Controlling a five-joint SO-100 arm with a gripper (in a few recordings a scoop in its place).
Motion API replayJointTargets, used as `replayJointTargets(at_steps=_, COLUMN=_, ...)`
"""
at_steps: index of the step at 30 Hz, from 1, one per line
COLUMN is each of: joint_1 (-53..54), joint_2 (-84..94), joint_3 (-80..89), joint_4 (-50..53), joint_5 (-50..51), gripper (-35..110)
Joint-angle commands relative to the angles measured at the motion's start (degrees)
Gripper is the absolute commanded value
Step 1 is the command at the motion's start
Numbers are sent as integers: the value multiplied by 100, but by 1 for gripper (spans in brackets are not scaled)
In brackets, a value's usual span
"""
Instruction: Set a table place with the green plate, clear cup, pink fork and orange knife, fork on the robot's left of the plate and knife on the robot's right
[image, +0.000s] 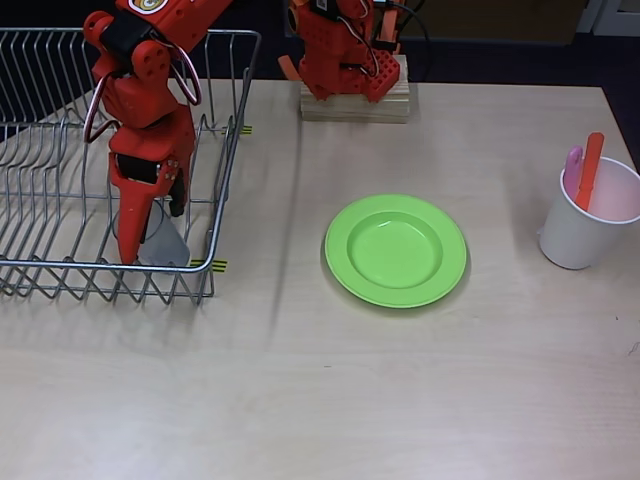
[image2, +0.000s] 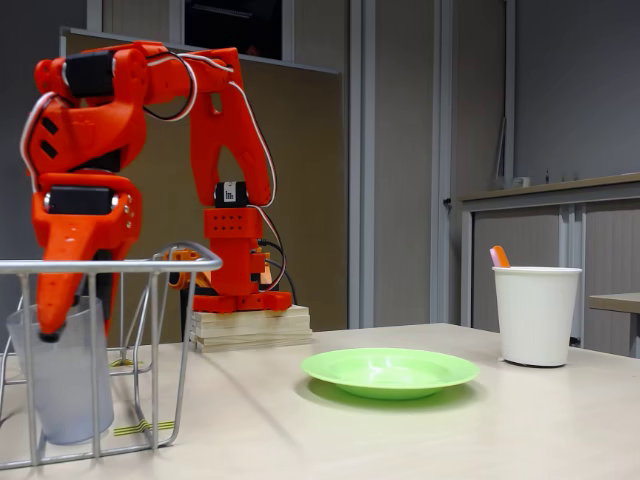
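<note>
1. Overhead view is showing the green plate (image: 396, 249) sitting flat near the middle of the table (image: 330, 400), already in what looks like its place.
2. Over at about nine o'clock from the plate, the orange arm is reaching down into a wire dish rack (image: 60, 270), where the clear cup (image: 163, 246) is standing upright near the rack's front right corner.
3. The gripper (image: 140, 245) is hanging at the cup; in the fixed view the fingers are appearing on either side of the cup, outside its rim (image2: 60, 375). Whether the jaws are clamping the cup or merely straddling it, I cannot tell.
4. At about three o'clock from the plate, a white cup (image: 590, 215) is holding the pink fork (image: 573, 162) and the orange knife (image: 591, 172), both standing handle-up and well apart from the plate.
5. Judging the step in hand: lifting the cup out of the rack. Doing this well is likely meaning pinching the cup firmly, with one finger on either side.
6. Rising straight up seems wise, so the cup's base is clearing the rack's top rail before any sideways travel toward the plate.
7. Thin plastic may be slipping or flexing, so a steady grip and slow lift look safest.
</note>
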Motion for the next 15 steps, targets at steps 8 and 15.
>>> replayJointTargets(at_steps=8, joint_1=149, joint_2=79, joint_3=-193, joint_4=229, joint_5=-35, gripper=55)
replayJointTargets(at_steps=15, joint_1=237, joint_2=-35, joint_3=-237, joint_4=158, joint_5=9, gripper=43)
